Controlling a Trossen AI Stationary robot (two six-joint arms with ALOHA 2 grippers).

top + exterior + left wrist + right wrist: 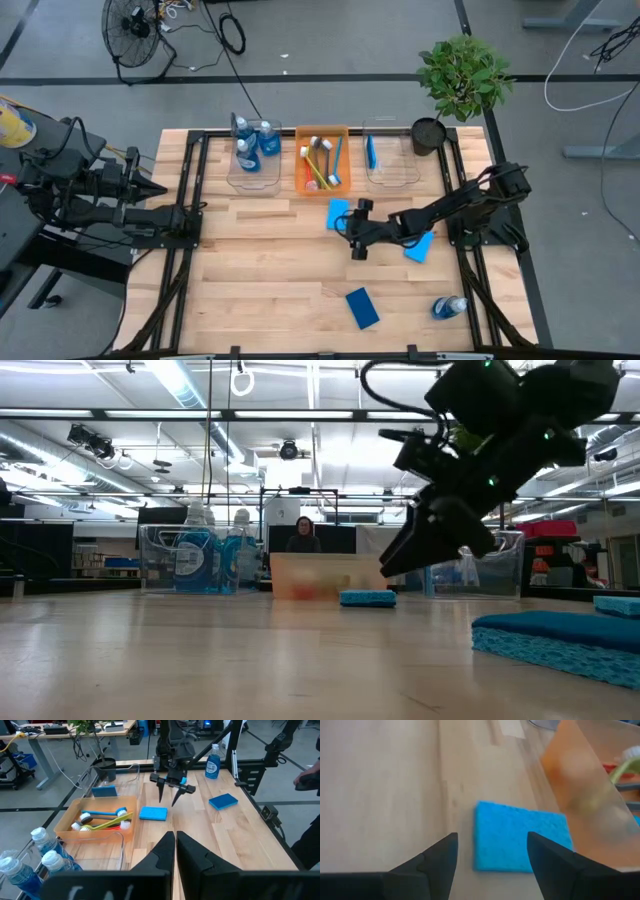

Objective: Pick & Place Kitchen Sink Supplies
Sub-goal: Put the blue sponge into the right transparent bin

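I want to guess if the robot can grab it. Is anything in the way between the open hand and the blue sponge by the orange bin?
Nothing visible is. The right hand hangs open just above the table, and the blue sponge lies flat right ahead of its fingers, with only bare wood between. The orange bin sits beyond the sponge, not in front.

No text, brand, number or sign could be read anywhere; the labels on the clear bottles showed only pale patches, too small to read.
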